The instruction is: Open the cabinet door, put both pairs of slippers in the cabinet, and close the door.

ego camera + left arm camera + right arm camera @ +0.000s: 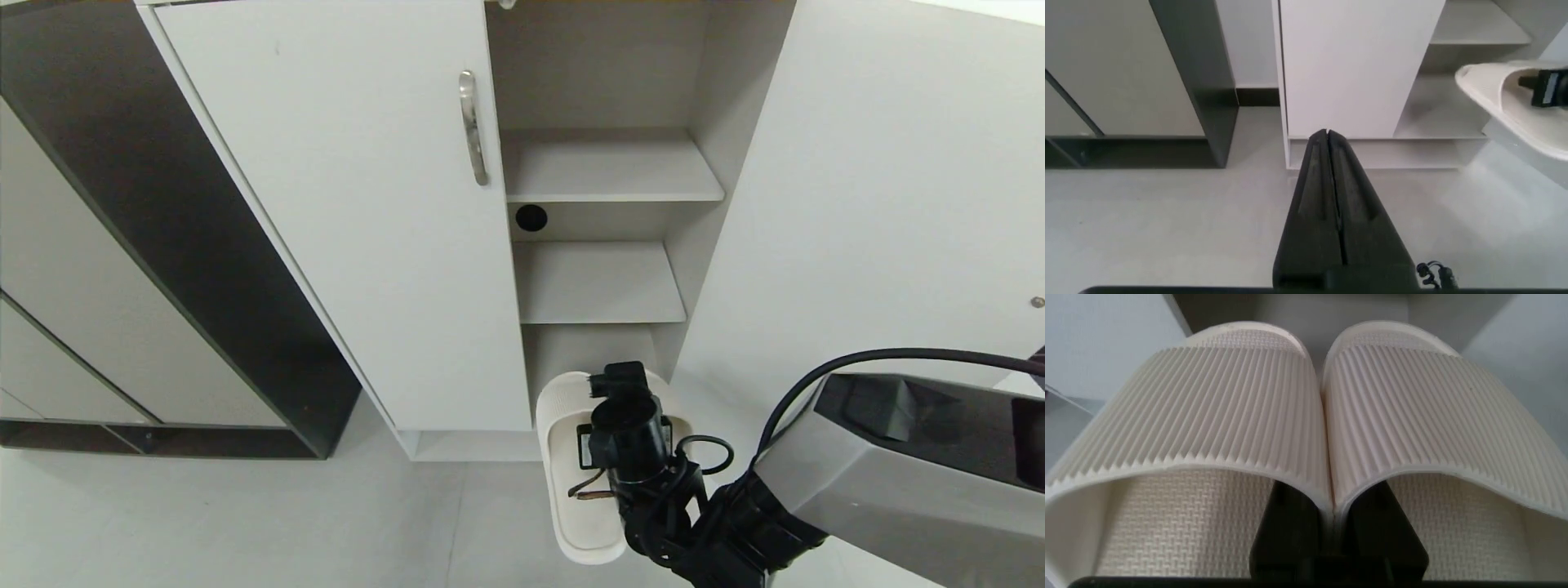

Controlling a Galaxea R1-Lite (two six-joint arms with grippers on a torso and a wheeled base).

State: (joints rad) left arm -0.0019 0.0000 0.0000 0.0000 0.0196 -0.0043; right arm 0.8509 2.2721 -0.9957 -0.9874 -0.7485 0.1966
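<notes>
1. The cabinet (604,163) stands with its right-hand door (857,204) swung wide. Its left-hand door (351,229) is closed and has a metal handle (472,126) near its inner edge.
2. The head view shows two shelves and a bottom compartment. There is a round hole (531,217) in the back panel under the upper shelf.
3. The pair of slippers (571,482), cream and ribbed, is held off the floor (245,523) at the mouth of the bottom compartment, toes toward the cabinet.
4. The right gripper (624,408) is clamped on the pair. The right wrist view shows its fingers (1290,531) pinching the two adjoining strap walls together, which the head view hides.
5. The left gripper (1327,143) has its fingers pressed together with nothing between them. It hangs above the floor before the closed door's lower edge.
6. The left wrist view shows one slipper from the side at the cabinet's open half.
7. A dark-framed unit (163,204) stands a gap away from the cabinet's left side.
</notes>
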